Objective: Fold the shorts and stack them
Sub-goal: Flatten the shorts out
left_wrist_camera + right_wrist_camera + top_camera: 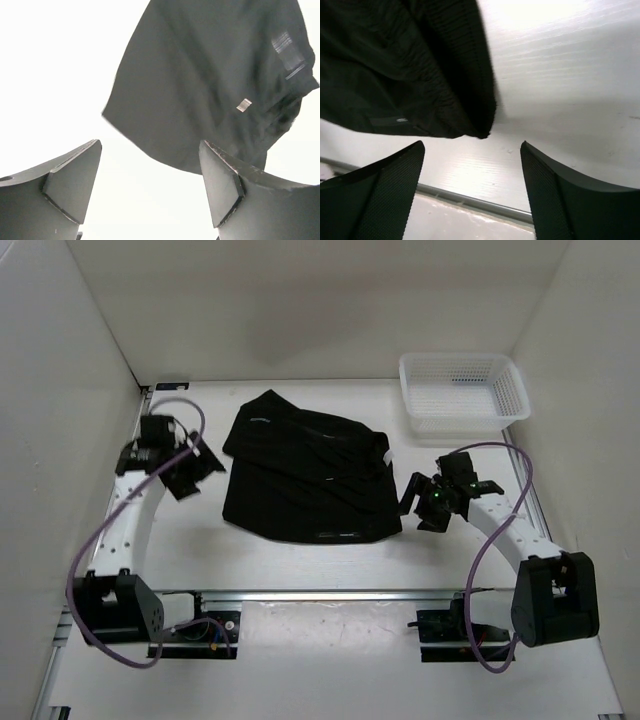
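Note:
The black shorts (305, 475) lie spread and rumpled in the middle of the white table. They also show in the left wrist view (215, 85) with a small grey tag, and in the right wrist view (405, 70) with the ribbed waistband corner. My left gripper (190, 472) is open and empty just left of the shorts, its fingers (70, 182) apart from the fabric. My right gripper (418, 502) is open and empty just right of the shorts' near right corner, its fingers (555, 195) above bare table.
A white plastic mesh basket (463, 390) stands at the back right corner. White walls close in the left, back and right sides. A metal rail (330, 595) runs along the near table edge, also in the right wrist view (470, 200).

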`<state>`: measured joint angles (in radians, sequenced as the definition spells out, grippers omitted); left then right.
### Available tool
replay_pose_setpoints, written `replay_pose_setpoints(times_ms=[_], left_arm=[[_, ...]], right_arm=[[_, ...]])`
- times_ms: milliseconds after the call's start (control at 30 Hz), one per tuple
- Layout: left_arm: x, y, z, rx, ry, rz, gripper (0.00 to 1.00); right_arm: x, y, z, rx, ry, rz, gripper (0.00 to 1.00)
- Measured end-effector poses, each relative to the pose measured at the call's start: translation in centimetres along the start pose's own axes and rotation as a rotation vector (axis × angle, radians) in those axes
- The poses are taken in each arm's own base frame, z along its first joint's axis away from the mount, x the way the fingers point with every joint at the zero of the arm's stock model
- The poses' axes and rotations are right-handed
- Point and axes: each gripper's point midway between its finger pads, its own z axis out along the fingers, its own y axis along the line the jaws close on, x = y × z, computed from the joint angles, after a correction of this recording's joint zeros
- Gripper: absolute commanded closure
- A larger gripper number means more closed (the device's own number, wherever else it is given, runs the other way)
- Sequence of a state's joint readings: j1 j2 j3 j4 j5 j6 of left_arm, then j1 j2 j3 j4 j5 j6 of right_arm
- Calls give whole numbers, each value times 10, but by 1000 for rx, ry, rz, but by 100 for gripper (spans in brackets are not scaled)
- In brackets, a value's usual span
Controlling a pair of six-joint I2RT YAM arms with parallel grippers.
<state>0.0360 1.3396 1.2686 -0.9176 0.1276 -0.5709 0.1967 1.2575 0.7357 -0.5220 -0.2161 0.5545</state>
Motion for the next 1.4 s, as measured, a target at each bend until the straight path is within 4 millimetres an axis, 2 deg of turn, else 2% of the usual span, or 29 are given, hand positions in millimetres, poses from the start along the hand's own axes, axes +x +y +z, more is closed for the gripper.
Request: replay_pose_setpoints(times_ms=[67,133,233,300,400,533,567,700,733,767,833,867,967,1033,1100,1167,1233,1267,1300,1367,1400], left_arm=[[45,25,5,-17,65,-48,6],[93,48,24,-53,195,-111,0],[144,73,51,-120,365,-195,0],[155,78,60,-139,412,-224,0],[151,72,74,-114,412,-242,0],[147,65,93,-105,423,-252,0],[147,62,98,-105,427,-250,3],[141,49,110,-86,435,-247,28],[139,47,113,-84,432,-243,51],[137,46,116,-86,429,-245,65],[133,45,122,-93,424,-239,90],[130,43,125,-93,422,-235,90],[112,33,132,-75,404,-225,90],[87,16,134,-35,367,-216,90],[49,-8,130,19,309,-204,90],[-6,-41,115,91,220,-178,90],[-67,-76,85,168,101,-140,90],[-102,-97,61,223,12,-112,90],[-125,-111,38,263,-55,-90,90],[-157,-134,-14,339,-183,-47,90],[-165,-140,-40,366,-235,-29,90]], right_arm=[[2,5,-2,-28,-4,8,17],[6,8,-3,-57,2,24,16],[17,12,1,-87,36,57,12],[22,13,3,-101,55,82,9],[29,15,8,-120,83,122,9],[34,16,17,-131,105,173,16],[34,16,20,-129,110,182,19],[35,15,34,-110,127,202,32],[35,14,37,-103,132,202,37],[34,13,41,-94,138,205,50],[28,14,47,-80,141,209,67],[25,15,50,-77,142,210,84],[7,26,57,-80,136,202,100],[-15,41,57,-91,119,188,100],[-51,68,52,-125,80,161,100],[-102,108,36,-190,-3,107,100],[-155,151,4,-271,-129,34,100],[-178,172,-17,-309,-196,-7,100],[-197,190,-40,-348,-264,-49,100],[-217,216,-82,-406,-377,-123,100],[-218,222,-97,-421,-413,-151,100]])
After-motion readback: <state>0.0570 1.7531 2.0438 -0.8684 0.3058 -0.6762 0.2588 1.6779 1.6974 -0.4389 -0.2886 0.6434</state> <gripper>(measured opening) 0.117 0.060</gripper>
